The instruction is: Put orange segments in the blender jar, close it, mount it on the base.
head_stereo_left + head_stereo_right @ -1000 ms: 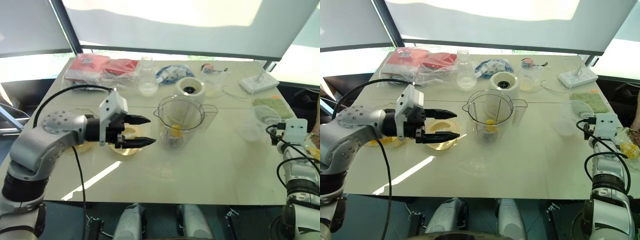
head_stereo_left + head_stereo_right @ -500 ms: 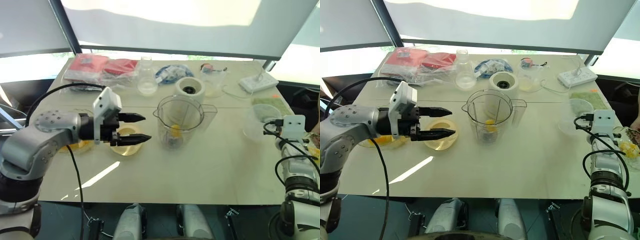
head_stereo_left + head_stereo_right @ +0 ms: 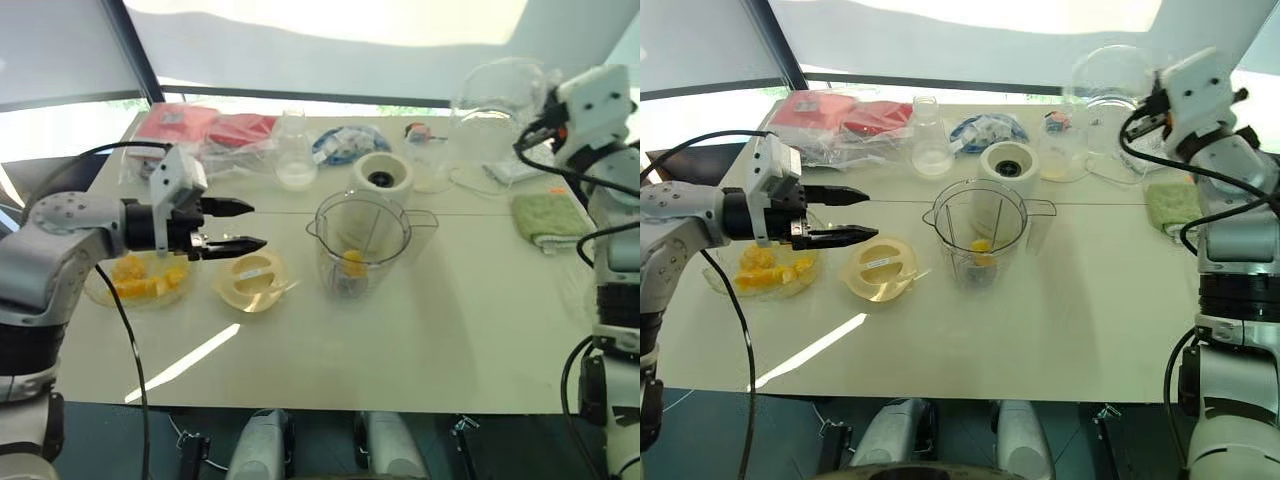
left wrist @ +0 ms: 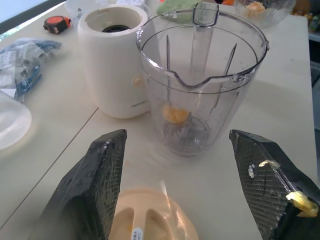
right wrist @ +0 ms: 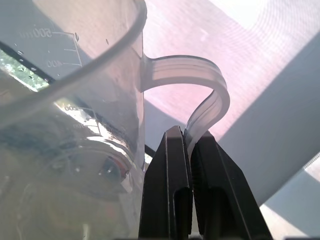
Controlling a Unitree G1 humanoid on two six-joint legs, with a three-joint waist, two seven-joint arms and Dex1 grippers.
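Evidently the loading step is in hand: the one blender jar (image 3: 362, 240) stands open in the middle of the counter (image 3: 430, 340) with one orange segment (image 3: 352, 262) inside, in front of the one base (image 3: 382, 177). The left gripper (image 3: 257, 225), spread wide and empty, hovers between the jar and the bowl (image 3: 100, 293) of several segments. Next it should probably dip to the bowl and pinch one. One lid (image 3: 250, 282) lies beside the jar. The right gripper (image 5: 186, 135) pinches a measuring cup (image 5: 75, 100) by its handle, raised high.
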